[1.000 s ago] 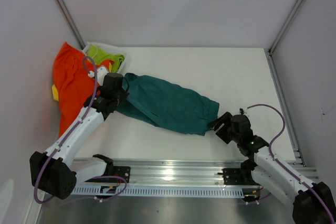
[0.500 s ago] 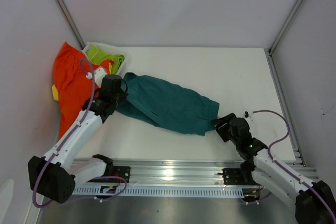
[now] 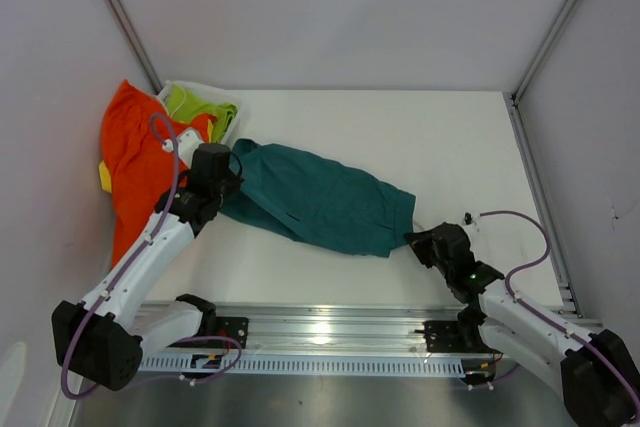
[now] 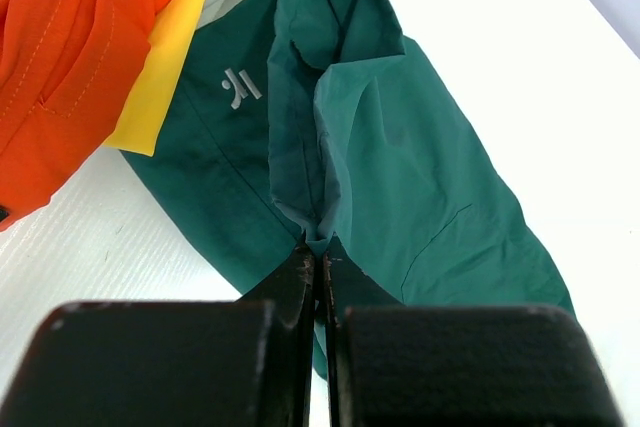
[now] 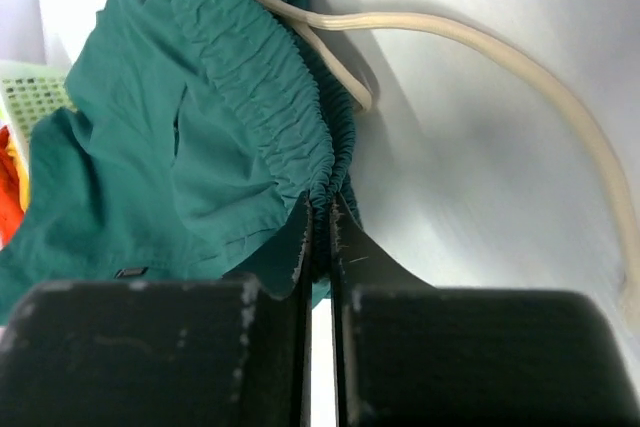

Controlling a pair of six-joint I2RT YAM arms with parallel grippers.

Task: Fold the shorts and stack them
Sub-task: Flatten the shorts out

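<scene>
Teal shorts (image 3: 320, 202) lie stretched slantwise across the table, leg end at the left, waistband at the right. My left gripper (image 3: 226, 187) is shut on a pinch of the teal leg cloth (image 4: 320, 237). My right gripper (image 3: 415, 239) is shut on the gathered elastic waistband (image 5: 322, 192), beside its cream drawstring (image 5: 470, 37) trailing over the table. Orange shorts (image 3: 135, 162) lie crumpled at the far left. Yellow cloth (image 4: 165, 72) pokes out under them, and lime-green cloth (image 3: 195, 105) lies behind them.
A white mesh basket (image 3: 232, 105) holds the lime-green cloth at the back left. White walls close in on three sides. A metal rail (image 3: 330, 332) with the arm bases runs along the near edge.
My right gripper moved a little forward onto the waistband's corner and went from open to shut on it. The left arm stayed in place with its grip unchanged.
</scene>
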